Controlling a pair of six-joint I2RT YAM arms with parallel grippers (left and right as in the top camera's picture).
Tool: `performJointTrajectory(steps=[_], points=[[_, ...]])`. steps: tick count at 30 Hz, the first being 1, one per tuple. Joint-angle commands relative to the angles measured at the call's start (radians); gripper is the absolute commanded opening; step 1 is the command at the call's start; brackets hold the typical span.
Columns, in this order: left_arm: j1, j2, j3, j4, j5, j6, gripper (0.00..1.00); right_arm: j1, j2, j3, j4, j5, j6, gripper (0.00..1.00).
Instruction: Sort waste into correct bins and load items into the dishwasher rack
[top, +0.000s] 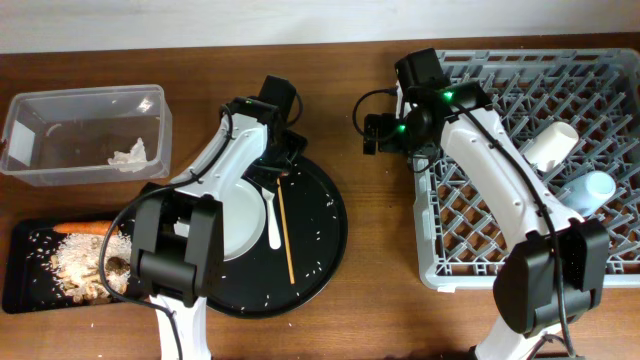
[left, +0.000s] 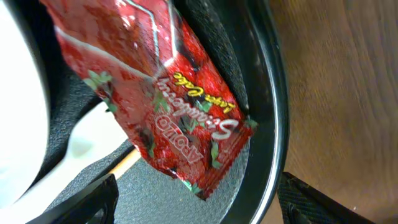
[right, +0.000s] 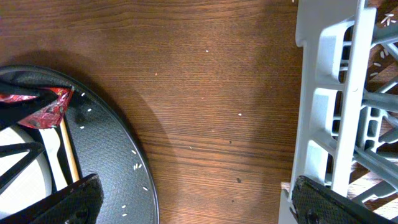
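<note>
The left gripper (left: 198, 204) hung with its jaws spread wide around the red snack wrapper (left: 168, 99) without clamping it. The wrapper lay on the round black tray (left: 264, 93), overlapping the white fork (left: 81, 143) and a chopstick (left: 124, 163). The right gripper (right: 193, 202), fully released and holding nothing, hovered over the table (right: 217, 93) beside the dishwasher rack (right: 323, 93).

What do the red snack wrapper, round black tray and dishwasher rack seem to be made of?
Red snack wrapper: thin glossy plastic film, creased, with glare.
Round black tray: probably plastic, matte pebbled surface.
Dishwasher rack: pale grey moulded plastic, smooth ribbed grid.
</note>
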Motion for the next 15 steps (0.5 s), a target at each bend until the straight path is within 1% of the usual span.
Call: performJointTrajectory(steps=[1, 3, 5, 8, 11, 15], points=[[0.001, 0.011, -0.016, 0.021, -0.049, -0.091, 0.81, -0.005, -0.010, 0.015, 0.000, 0.006, 0.009, 0.99], [0.001, 0.014, -0.019, 0.040, -0.073, -0.091, 0.81, -0.005, -0.010, 0.015, 0.000, 0.006, 0.009, 0.99], [0.001, 0.017, -0.019, 0.042, -0.093, -0.099, 0.72, -0.005, -0.010, 0.015, 0.000, 0.006, 0.009, 0.99], [0.000, 0.032, -0.019, 0.041, -0.093, -0.109, 0.69, -0.005, -0.010, 0.015, 0.000, 0.006, 0.009, 0.99], [0.007, 0.066, -0.020, 0.041, -0.085, -0.131, 0.61, -0.005, -0.010, 0.015, 0.000, 0.006, 0.009, 0.99], [0.008, 0.068, -0.021, 0.041, -0.066, -0.131, 0.60, -0.005, -0.010, 0.015, 0.000, 0.006, 0.009, 0.99]])
